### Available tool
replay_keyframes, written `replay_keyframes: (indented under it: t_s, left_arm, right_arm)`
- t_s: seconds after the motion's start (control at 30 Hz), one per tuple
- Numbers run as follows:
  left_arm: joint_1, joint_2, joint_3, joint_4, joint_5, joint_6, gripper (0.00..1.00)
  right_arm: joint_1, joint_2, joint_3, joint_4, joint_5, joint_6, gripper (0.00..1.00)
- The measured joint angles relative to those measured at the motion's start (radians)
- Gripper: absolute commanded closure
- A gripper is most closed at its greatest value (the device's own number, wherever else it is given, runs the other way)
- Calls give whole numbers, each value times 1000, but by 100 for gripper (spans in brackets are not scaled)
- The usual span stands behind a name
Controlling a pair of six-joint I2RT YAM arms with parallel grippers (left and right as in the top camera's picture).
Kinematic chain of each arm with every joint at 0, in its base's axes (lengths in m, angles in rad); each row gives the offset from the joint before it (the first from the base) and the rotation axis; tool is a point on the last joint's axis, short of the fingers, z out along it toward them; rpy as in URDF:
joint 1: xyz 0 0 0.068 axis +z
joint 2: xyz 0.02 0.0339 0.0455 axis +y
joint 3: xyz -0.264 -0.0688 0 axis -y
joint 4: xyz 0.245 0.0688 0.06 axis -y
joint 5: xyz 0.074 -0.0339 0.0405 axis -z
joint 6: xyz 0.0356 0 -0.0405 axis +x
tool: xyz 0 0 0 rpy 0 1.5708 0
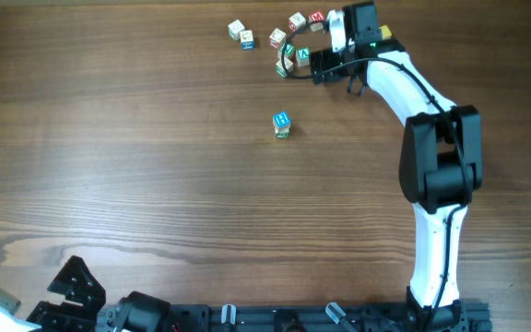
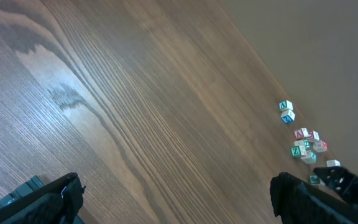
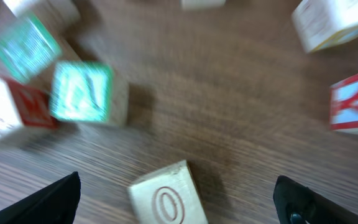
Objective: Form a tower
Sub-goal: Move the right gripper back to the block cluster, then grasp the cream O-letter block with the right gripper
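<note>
One short tower [image 1: 281, 124] stands alone out on the table [image 1: 136, 166], well apart from the scatter of loose letter cubes [image 1: 287, 46] at the far edge; in the overhead view it shows two cubes stacked, blue and green letters outward, and whether a third is there is too small to tell; so the step in hand looks to be fetching the next cube. The right gripper [image 3: 177, 186] hangs low over that scatter with its jaws spread wide and nothing clamped; a pale cube printed with an O [image 3: 166, 200] lies between the fingers, clear of both, while a green-faced cube [image 3: 82, 92] and a red-lettered cube [image 3: 353, 102] sit off to either side; the view is blurred, so finer contact cannot be judged. The next move probably calls for squaring the fingers on the O cube's flat sides, closing without nudging its neighbours, then carrying it across and setting it down level so the column is not toppled. The left gripper [image 2: 176, 180] is parked near the robot's base, jaws equally wide, holding and touching nothing.
</note>
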Motion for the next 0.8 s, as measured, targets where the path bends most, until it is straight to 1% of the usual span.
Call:
replay_keyframes:
  t_s: [0.07,0.13,0.2,0.27,0.33,0.47,0.57,0.67,0.8]
  left_arm:
    - [0,0,0,0,0,0,0]
    - [0,0,0,0,0,0,0]
    - [0,0,0,0,0,0,0]
    - [0,0,0,0,0,0,0]
    - [0,0,0,0,0,0,0]
    - [0,0,0,0,0,0,0]
    - [0,0,0,0,0,0,0]
    - [0,0,0,0,0,0,0]
    - [0,0,0,0,0,0,0]
  right_arm:
    - [-10,25,0,0,-18,-25,10]
    - [-17,32,1,2,-45,-63,24]
    - [-21,33,1,-1,-71,-90,41]
    - [-21,33,1,-1,-87,-105,55]
    - [-21,33,1,-6,-96,-110,66]
    - [-21,33,1,-13,-103,-102,74]
    - [-21,31,2,-23,-103,-51,81]
    - [-21,9,2,-88,-103,19,83]
    - [-21,-101,2,-217,-103,95,83]
